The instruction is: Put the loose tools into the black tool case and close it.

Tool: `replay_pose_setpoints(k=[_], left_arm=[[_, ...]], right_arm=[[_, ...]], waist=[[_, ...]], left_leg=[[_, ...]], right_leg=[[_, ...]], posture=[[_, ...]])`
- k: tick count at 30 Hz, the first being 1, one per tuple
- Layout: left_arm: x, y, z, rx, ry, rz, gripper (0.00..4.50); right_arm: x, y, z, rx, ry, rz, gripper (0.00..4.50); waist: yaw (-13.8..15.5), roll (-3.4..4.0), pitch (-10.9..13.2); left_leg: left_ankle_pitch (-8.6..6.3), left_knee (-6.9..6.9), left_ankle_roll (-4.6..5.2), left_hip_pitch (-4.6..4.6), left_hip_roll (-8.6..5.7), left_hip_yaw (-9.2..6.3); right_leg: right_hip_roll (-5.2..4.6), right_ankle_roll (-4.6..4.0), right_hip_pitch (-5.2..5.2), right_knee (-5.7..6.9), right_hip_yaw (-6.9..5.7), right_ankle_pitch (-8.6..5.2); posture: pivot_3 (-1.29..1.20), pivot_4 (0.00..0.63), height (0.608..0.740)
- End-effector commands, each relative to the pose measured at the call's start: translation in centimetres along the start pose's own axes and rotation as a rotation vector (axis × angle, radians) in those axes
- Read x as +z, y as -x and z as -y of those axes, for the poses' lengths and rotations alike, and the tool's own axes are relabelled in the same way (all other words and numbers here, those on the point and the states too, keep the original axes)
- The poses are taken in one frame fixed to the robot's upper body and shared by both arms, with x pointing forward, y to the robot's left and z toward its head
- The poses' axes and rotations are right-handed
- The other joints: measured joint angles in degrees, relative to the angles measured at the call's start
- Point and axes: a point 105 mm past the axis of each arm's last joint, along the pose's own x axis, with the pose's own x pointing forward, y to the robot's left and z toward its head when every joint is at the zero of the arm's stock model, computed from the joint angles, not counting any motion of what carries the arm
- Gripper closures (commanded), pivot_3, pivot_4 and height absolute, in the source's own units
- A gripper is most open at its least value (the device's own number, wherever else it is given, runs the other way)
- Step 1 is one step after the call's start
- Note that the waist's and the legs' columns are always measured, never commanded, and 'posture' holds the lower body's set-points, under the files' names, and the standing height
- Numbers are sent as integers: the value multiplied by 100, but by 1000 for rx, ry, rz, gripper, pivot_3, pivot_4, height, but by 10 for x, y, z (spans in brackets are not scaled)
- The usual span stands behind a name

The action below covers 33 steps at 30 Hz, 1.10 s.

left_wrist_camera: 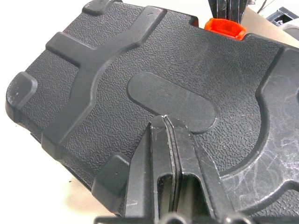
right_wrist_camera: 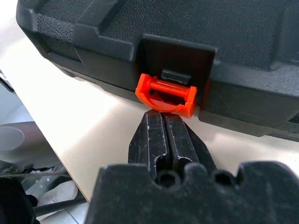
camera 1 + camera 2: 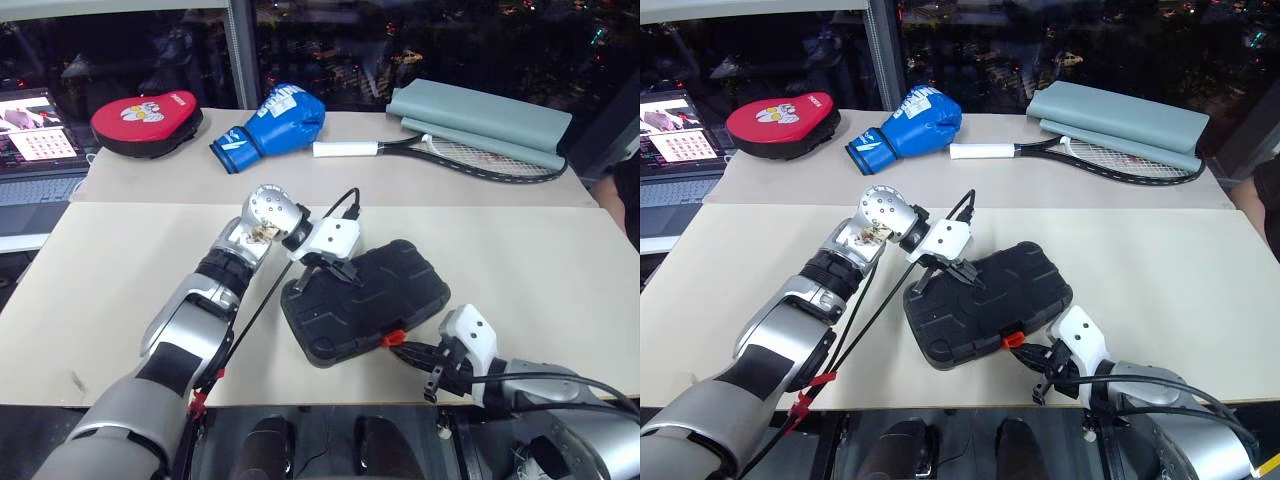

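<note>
- On the near table edge, head view: closed case lies diagonally; left gripper, fingers together, presses its lid.
- Right wrist view: right gripper, fingers together, tips just below the latch.

White lettering is seen on the blue boxing glove, but it cannot be read; print on the red oval pad and the laptop screen is likewise illegible.

1. A black tool case, moulded plastic with rounded corners and ribbed panels, lies closed and flat near the table's front edge.
2. Its orange latch faces that edge.
</note>
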Motion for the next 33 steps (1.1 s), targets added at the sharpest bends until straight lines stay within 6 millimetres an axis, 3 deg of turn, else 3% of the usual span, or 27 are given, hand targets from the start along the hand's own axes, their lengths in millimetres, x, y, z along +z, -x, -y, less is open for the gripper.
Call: replay_pose_setpoints(k=[1,12,14,15,17,21,27,29,33], left_arm=[[-8,-16,14,-81,11,-26,4436],[-12,-22,18,-74,10,-20,4436],[-12,-9,13,-25,87,21,4436],[-11,2,10,13,148,55,4220],[-11,22,8,71,227,101,3847],[-16,64,16,167,327,131,2305],[-23,127,61,258,450,60,215],[-24,141,79,259,489,18,0],[-25,158,129,217,579,-115,0]], right_arm=[[35,11,9,-41,119,95,4500],[45,16,10,-27,152,92,4500],[45,25,10,-26,151,87,4500],[45,33,11,-27,152,85,4500],[45,48,12,-11,146,78,3925],[49,84,16,13,155,62,2701],[51,131,19,101,139,-7,699],[51,139,22,119,135,-24,60],[54,141,32,135,141,-22,60]], waist=[[1,0,0],[42,14,-9],[86,15,-10],[96,16,-10],[83,16,-10],[-45,18,-9],[-79,21,-6],[-82,20,-5],[-96,22,-4]], left_leg=[[0,0,0,0,1,-1],[-2,-1,2,15,3,-4],[-6,-3,6,10,1,-15],[-9,-2,10,7,-4,-15],[-15,-1,19,-4,-14,-11],[-18,-4,23,-26,-14,-3],[-18,-8,22,-18,3,-6],[-19,-7,21,-13,3,-3],[-20,-9,17,-8,4,-2]], right_leg=[[0,0,0,0,-1,0],[0,4,25,-12,-5,-3],[0,5,30,-22,-16,-4],[-5,8,30,-22,-17,-6],[-12,15,21,-21,-11,-10],[-11,13,-19,-4,1,-7],[-1,2,-17,1,-1,-3],[-5,2,-13,-2,1,-2],[-15,4,-9,-15,1,-4]], posture=[[0,150,736],[0,150,736],[0,150,736],[0,150,736],[0,150,736],[0,150,736],[0,150,736],[0,150,736],[0,150,736]])
